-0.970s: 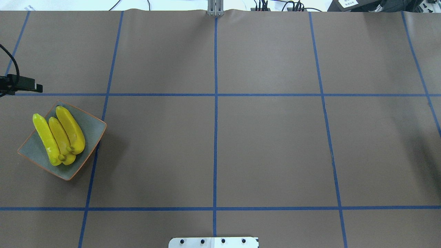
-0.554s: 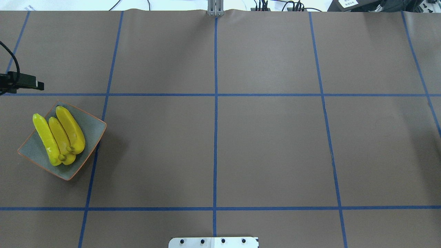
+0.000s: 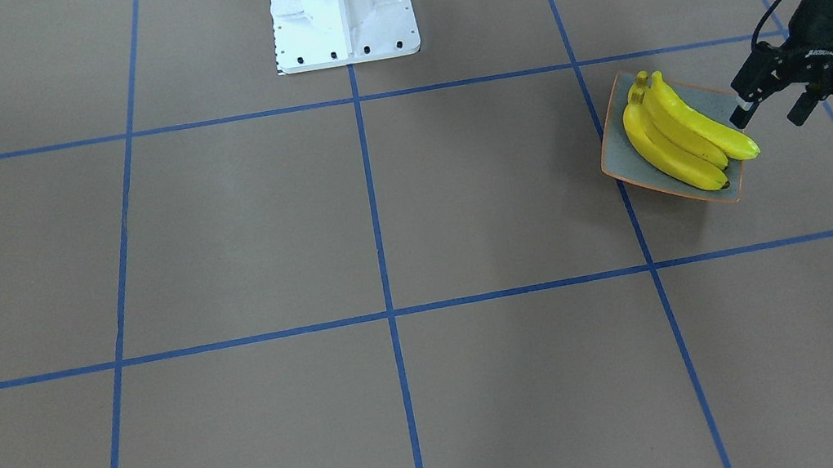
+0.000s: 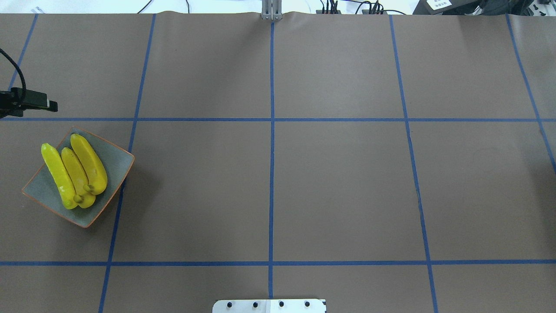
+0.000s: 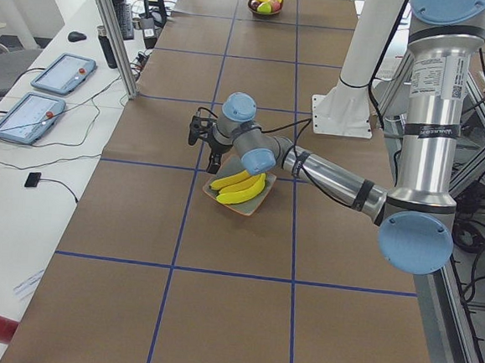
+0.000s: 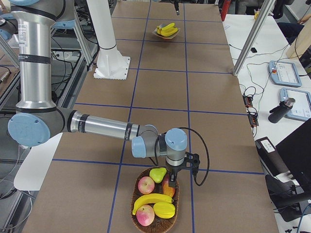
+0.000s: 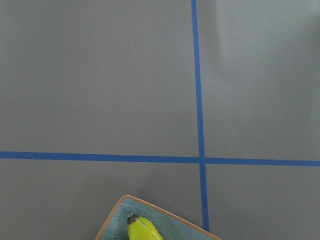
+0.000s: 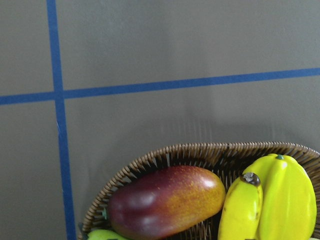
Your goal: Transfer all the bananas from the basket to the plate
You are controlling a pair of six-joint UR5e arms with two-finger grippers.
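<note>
Three bananas [image 4: 74,171] lying side by side on the plate [image 4: 115,163] at the table's left, just robot-side of the left gripper [image 3: 769,118], hovering spread and empty past the plate's far corner. Far right: fourth banana [image 6: 151,199] lying in the basket [image 8: 200,147], right gripper [image 6: 171,178] hanging close above, spread.

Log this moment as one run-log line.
plate: three bananas | basket: one banana remaining | left gripper: open, beside plate | right gripper: over basket, open

Robotics lab: taped-grid table [image 4: 339,174], teach pendants [image 5: 64,72].
</note>
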